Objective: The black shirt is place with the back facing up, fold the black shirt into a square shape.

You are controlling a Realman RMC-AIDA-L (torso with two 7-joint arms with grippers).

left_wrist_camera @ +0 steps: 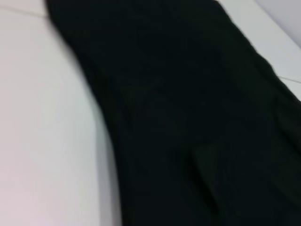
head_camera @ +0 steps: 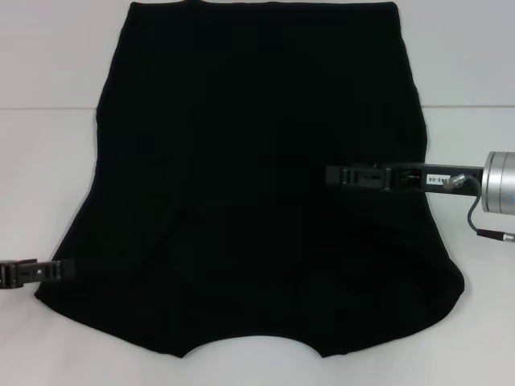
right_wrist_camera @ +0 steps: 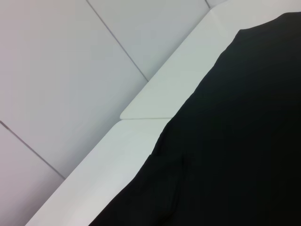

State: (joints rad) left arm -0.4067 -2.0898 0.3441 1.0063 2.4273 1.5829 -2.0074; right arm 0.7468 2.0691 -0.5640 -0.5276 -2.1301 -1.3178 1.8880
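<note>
One black shirt (head_camera: 257, 185) lies flat on the white table (head_camera: 48, 161). Two grippers: left gripper (head_camera: 68, 269) at the shirt's near left edge, right gripper (head_camera: 331, 174) over its right half. Jaw state of both: cannot tell.

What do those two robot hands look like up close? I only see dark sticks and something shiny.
In the head view, the right gripper is a slim black bar with small pale markings, fixed to a silver cylinder from which a thin dark cable loops. The left gripper shows only a similar black ribbed bar.
</note>
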